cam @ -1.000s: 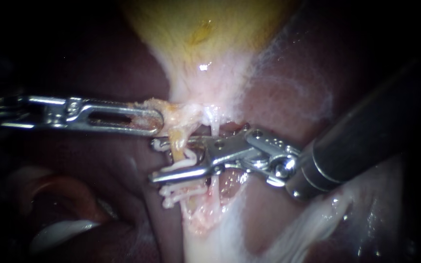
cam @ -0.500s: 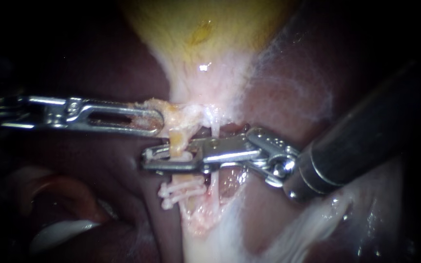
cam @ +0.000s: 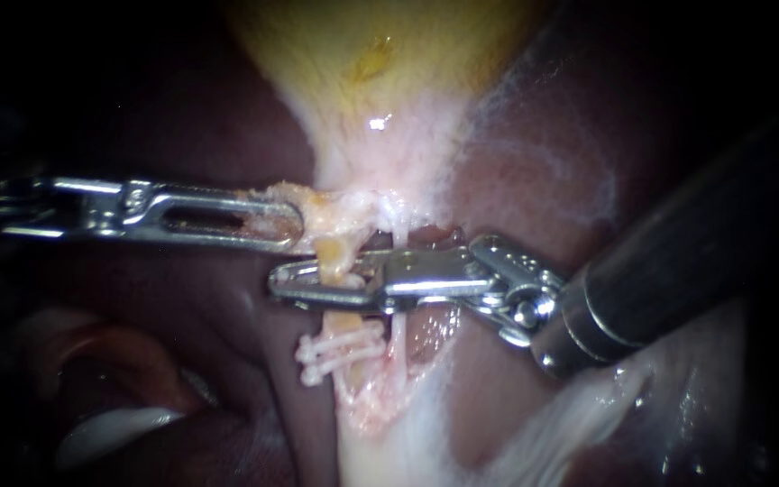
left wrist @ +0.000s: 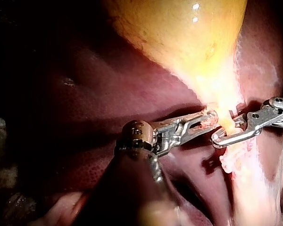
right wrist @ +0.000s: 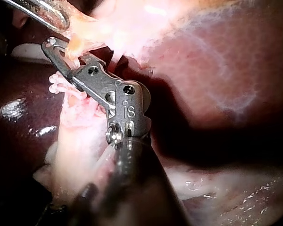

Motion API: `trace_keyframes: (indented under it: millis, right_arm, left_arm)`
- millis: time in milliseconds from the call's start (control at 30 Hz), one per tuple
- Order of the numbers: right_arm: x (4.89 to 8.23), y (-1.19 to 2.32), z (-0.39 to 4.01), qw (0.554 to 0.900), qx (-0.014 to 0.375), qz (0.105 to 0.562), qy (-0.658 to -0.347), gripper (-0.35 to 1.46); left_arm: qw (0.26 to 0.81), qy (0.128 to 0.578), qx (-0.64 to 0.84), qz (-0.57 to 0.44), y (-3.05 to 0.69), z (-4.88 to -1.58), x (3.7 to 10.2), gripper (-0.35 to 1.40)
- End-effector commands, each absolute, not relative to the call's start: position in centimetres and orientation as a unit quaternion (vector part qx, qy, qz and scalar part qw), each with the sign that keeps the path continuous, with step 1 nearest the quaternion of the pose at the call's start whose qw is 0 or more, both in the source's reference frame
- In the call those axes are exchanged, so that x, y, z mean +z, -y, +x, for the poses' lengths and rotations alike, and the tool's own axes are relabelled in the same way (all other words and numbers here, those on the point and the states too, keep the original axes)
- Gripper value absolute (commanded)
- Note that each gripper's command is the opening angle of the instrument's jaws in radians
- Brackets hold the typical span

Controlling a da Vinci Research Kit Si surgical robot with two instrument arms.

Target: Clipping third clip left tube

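Step in hand, as I judge it: closing the third clip. The right instrument point(cam: 279, 284) has its jaws clamped across the left tube point(cam: 334, 258), with two clips point(cam: 340, 350) just beyond them on the side away from the gallbladder point(cam: 371, 81). The left instrument point(cam: 297, 225) has its jaws gripping tissue point(cam: 322, 209) at the neck. The new clip is hidden inside the right jaws. Next: open, then back out along the shaft without dragging the tube.

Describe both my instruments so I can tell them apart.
Left instrument: slim shiny silver jaws with a long slot, silver hinge, dark shaft. Right instrument: silver jaws, broader hinge block with small screws, thin cables, dark glossy round shaft.
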State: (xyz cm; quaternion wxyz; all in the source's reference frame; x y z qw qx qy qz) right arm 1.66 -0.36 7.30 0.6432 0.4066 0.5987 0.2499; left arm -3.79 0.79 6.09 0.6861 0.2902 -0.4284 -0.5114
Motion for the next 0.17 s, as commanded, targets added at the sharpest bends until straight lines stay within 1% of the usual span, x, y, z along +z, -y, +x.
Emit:
trace_keyframes:
  millis: [33, 167]
  right_arm:
    - [7.31, 0.36, 1.66, 0.644, 0.250, 0.406, -0.599, -0.35]
    - [7.32, 0.35, 1.66, 0.644, 0.250, 0.406, -0.598, -0.35]
  left_arm:
    - [0.686, 0.428, -0.511, 0.290, -0.79, -3.79, 6.09, -0.35]
    - [0.686, 0.428, -0.511, 0.290, -0.79, -3.79, 6.09, -0.35]
